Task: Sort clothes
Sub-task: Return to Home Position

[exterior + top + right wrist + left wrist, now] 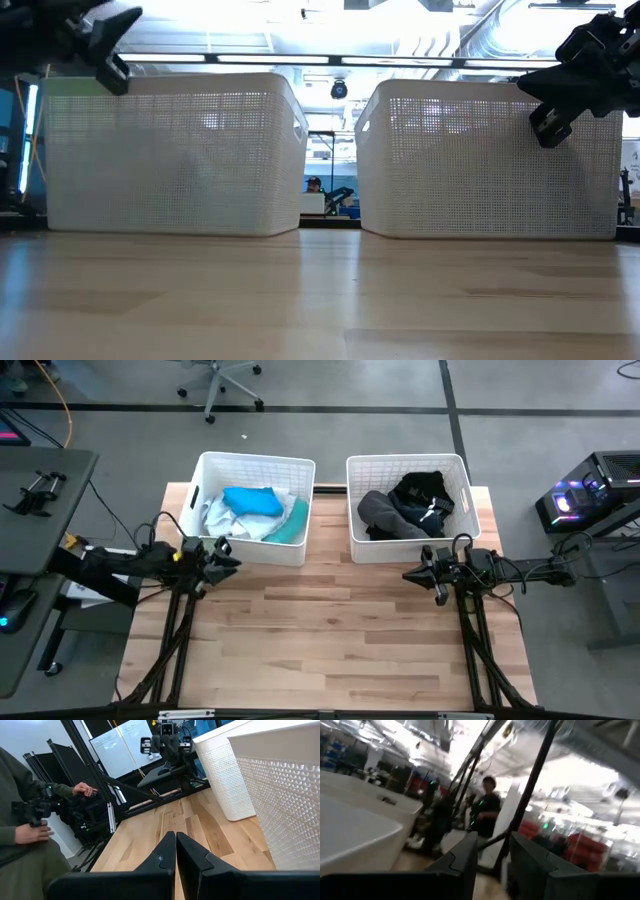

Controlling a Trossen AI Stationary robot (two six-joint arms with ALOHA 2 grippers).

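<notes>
Table (330,645) front lies open; left tool (233,559) slightly spread, right tool (409,575) pressed together.

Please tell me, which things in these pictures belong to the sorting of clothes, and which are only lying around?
Job: light clothes in the left basket; dark clothes in the right basket; left gripper and right gripper, both empty, in front of them.
Just around: office chair; lit computer case; grey desk; a person beside the table.
</notes>
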